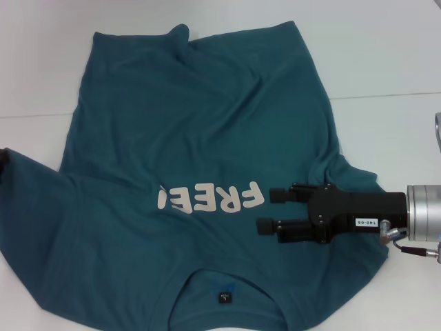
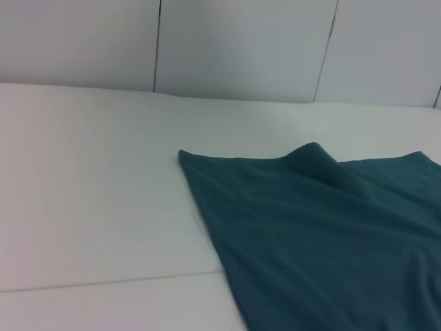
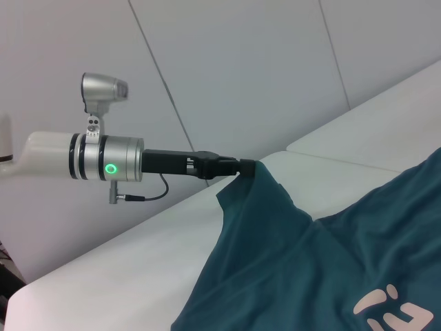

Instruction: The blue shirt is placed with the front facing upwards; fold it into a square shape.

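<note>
Two grippers at work: left gripper clamps blue shirt sleeve at tabletop's left edge; right gripper hovers spread, empty. First fold starting; next, carry sleeve inward.

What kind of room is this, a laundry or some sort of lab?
Probably a robot test lab, not a laundry: a plain white table, bare white wall panels, and metal arms with a right gripper and a left gripper handling one blue shirt.

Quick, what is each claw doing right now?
Left claw: shut on the dark teal-blue cotton T-shirt, lifting its sleeve.
Right claw: open, over the shirt.
</note>
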`<state>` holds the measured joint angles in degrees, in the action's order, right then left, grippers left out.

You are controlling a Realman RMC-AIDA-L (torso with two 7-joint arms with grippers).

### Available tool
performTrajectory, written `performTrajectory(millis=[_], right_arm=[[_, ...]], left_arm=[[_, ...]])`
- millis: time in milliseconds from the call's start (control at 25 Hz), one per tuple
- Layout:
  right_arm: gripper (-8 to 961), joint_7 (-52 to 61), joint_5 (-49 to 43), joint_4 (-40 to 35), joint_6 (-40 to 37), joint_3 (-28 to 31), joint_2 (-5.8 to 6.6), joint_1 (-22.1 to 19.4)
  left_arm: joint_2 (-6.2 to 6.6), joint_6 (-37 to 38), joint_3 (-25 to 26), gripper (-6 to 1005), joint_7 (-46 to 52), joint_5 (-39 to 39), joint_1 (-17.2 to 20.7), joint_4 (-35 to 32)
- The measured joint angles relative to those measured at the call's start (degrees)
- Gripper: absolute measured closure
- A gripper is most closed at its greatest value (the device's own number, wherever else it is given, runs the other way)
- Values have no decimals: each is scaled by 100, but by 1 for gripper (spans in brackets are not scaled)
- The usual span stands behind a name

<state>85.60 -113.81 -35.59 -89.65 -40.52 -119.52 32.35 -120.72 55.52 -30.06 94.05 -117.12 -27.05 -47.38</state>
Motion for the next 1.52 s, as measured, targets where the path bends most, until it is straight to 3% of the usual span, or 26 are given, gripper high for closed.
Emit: performTrajectory(millis=[600,960,1520], right_arm=[[68,0,0,0,-14,-2,0,-16],[67,-31,0,0,-31,-9,0,-50],[68,-51,-5,17,-19,-9,0,-62]], left_arm=[[-34,1250,36,979,1243,45,86,-308],[-42,1358,27,975,1822,101,-136,-208],[-149,1326,0,970,1763,279,-169,112]])
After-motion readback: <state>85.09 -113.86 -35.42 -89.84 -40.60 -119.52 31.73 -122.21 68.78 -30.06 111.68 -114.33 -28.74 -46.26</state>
